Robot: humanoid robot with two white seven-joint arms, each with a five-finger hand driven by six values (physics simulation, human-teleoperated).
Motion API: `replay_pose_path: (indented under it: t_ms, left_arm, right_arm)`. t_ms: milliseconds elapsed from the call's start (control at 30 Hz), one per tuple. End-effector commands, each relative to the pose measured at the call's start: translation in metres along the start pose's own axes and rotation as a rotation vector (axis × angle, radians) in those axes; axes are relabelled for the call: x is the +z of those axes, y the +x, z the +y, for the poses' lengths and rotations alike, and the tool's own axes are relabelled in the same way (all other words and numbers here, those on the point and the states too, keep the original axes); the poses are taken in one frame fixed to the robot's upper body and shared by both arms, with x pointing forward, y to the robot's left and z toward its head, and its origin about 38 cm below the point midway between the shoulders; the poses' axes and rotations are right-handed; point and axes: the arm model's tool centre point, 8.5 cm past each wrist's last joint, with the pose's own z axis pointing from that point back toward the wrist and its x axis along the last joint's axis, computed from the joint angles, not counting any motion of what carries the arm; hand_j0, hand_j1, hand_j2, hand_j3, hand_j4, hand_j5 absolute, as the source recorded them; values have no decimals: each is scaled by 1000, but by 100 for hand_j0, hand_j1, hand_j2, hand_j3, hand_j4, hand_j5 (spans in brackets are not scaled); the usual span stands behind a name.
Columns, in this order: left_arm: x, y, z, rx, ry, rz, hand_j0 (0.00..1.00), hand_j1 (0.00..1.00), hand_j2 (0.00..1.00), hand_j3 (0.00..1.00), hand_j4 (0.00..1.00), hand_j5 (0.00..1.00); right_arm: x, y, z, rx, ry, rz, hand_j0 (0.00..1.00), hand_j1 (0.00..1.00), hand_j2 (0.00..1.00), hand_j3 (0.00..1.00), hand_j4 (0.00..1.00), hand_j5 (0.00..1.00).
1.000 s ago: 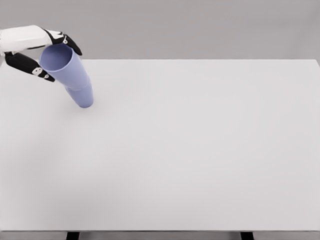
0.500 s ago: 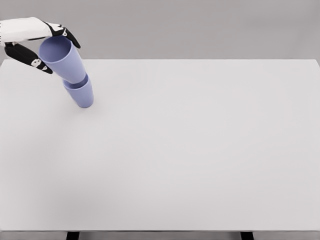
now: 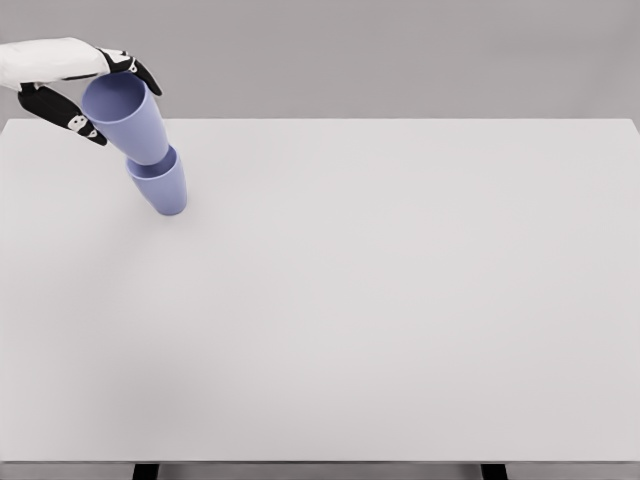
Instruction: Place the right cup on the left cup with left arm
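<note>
Near the counter's [image 3: 400, 300] far left corner, we see the left hand [image 3: 70, 85] with its fingers [image 3: 135, 72] wrapped around the rim of the upper cup [image 3: 130, 118], thumb on the near side. This plain lavender cup, tilted, sits with its base inside the lower cup [image 3: 165, 188]. We find no writing.
</note>
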Motion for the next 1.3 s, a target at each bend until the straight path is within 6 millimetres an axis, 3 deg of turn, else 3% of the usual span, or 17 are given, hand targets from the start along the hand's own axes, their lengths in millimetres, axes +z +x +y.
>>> replay_pose_path:
  t_ms: [0,267,1267]
  left_arm:
    - [-2,-5,-1,13,4,11,60,60,60,60,60,60]
    - [-11,-7,-3,30,6,10,60,60,60,60,60,60]
    - [-12,-19,-9,54,-8,45,60,60,60,60,60,60]
  right_arm:
    - [0,0,0,1,1,2,100,100,100,100,100,100]
    - [0,0,0,1,1,0,100,100,100,100,100,100]
    - [0,0,0,1,1,0,100,100,100,100,100,100]
